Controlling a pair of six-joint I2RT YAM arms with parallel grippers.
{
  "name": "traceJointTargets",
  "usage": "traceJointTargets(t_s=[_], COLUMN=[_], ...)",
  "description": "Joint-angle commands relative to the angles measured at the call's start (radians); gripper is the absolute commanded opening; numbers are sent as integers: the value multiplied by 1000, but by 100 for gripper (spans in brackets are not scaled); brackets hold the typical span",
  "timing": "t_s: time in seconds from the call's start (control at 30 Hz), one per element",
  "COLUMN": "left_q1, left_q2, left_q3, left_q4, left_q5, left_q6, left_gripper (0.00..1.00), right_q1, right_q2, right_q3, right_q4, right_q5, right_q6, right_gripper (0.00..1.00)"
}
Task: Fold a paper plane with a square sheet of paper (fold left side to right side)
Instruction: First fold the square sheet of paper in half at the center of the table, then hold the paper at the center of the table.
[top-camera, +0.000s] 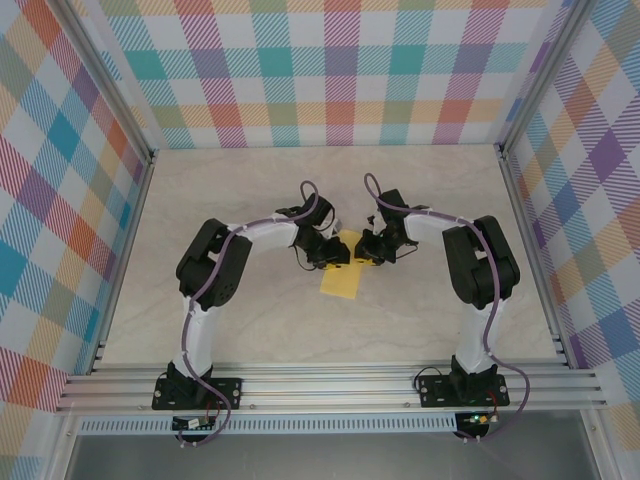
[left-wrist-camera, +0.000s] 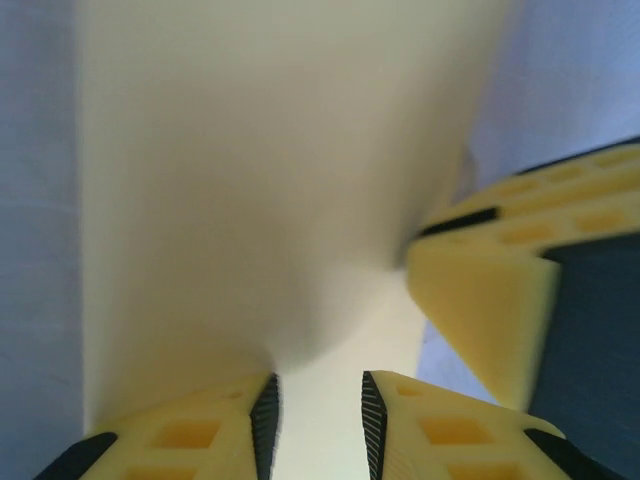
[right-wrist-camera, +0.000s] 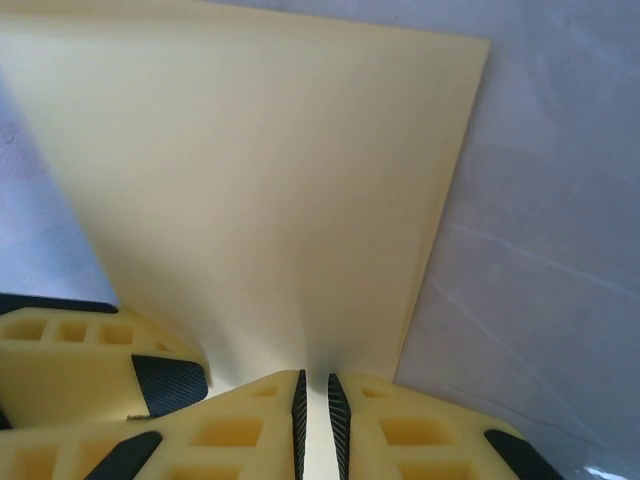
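Observation:
The square sheet of paper (top-camera: 340, 283) is yellow and lies mid-table, its far end raised between the two grippers. My left gripper (top-camera: 325, 255) stands at the sheet's left edge. In the left wrist view its jaws (left-wrist-camera: 318, 385) stand apart, with the pale paper (left-wrist-camera: 250, 180) bulging just ahead and running through the gap. My right gripper (top-camera: 368, 250) is at the sheet's right edge. Its jaws (right-wrist-camera: 315, 380) are nearly together, pinching the paper (right-wrist-camera: 260, 180), which puckers at the pads. Each wrist view also catches a finger (left-wrist-camera: 480, 300) (right-wrist-camera: 90, 360) of the other gripper close by.
The pale marbled table (top-camera: 250, 320) spreads out around the sheet. Aluminium rails (top-camera: 330, 385) run along the near edge by the arm bases. Plaid walls (top-camera: 330, 80) close off the back and both sides.

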Motion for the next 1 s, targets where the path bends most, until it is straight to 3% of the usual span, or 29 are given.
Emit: traceJointTargets(t_s=[0.0, 0.23, 0.5, 0.7, 0.97], left_q1=[16, 40, 42, 34, 27], left_q2=[19, 0, -15, -12, -10], left_q3=[35, -17, -99, -124, -119], left_q4=[-26, -10, 21, 43, 41], left_q5=[-18, -45, -40, -46, -50], left_q6=[9, -9, -28, -45, -45], left_gripper=[31, 31, 28, 27, 27], right_q1=[18, 19, 3, 0, 64], right_q2=[57, 49, -70, -166, -196], right_q3=[-13, -17, -46, -65, -237], right_q4=[-77, -76, 62, 53, 170], right_q5=[75, 85, -29, -44, -117], right_q6=[-23, -25, -24, -9, 135], right_gripper=[17, 17, 20, 21, 17])
